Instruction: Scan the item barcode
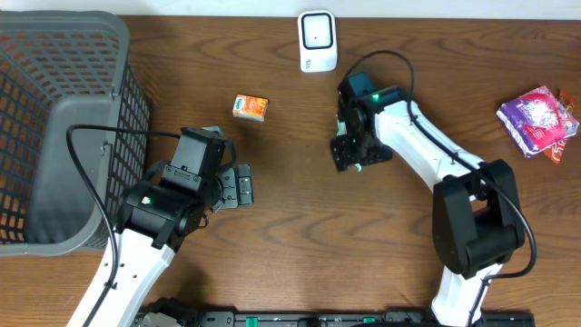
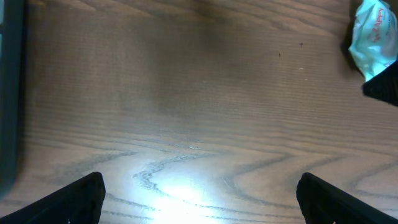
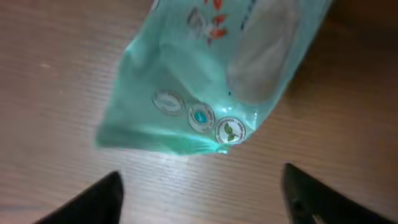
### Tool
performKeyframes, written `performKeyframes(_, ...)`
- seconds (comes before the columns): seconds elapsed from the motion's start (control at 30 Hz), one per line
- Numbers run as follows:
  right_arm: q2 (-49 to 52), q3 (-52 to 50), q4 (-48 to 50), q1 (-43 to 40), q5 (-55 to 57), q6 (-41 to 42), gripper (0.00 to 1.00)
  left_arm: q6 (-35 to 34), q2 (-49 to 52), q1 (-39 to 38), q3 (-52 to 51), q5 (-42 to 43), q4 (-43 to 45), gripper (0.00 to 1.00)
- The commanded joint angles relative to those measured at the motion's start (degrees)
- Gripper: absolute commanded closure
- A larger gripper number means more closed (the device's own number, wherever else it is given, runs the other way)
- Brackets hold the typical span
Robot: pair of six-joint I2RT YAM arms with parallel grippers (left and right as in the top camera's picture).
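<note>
Teal plastic packet [image 3: 211,81] lies flat on brown wood-grain bench [image 1: 300,227], near white box-shaped scanner [image 1: 318,41]. Right end effector [image 3: 205,199] above it, fingers apart. Left end effector [image 2: 199,199] fingers apart over glare-lit wood.

The left pincer [image 2: 202,194] is seen wide open over the brown worktop [image 2: 186,93]. A pale green packet [image 2: 373,34] is seen lying near the top right corner.

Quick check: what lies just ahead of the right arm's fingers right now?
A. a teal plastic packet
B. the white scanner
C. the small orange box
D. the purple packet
A: the right wrist view shows a teal plastic packet lying on the wooden table, beyond the spread right fingers.
</note>
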Motion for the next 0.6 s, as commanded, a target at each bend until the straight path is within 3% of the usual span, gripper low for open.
performKeyframes(0.0, 0.1, 0.4, 0.3, -0.2, -1.7, -0.2, 0.19, 0.7, 0.1, 0.2, 0.1, -0.3, -0.2, 0.02)
performKeyframes(0.13, 0.1, 2.0, 1.2, -1.6, -1.7, 1.3, 0.19, 0.7, 0.1, 0.3, 0.1, -0.3, -0.2, 0.02)
performKeyframes(0.27, 0.1, 2.9, 4.0, -4.7, -1.9, 8.7, 0.22, 0.7, 0.1, 0.3, 0.1, -0.3, -0.2, 0.02)
performKeyframes(0.57, 3.0, 2.8, 10.0, -10.9, -16.0, 10.6, 0.26, 0.7, 0.1, 0.2, 0.1, -0.3, -0.2, 0.02)
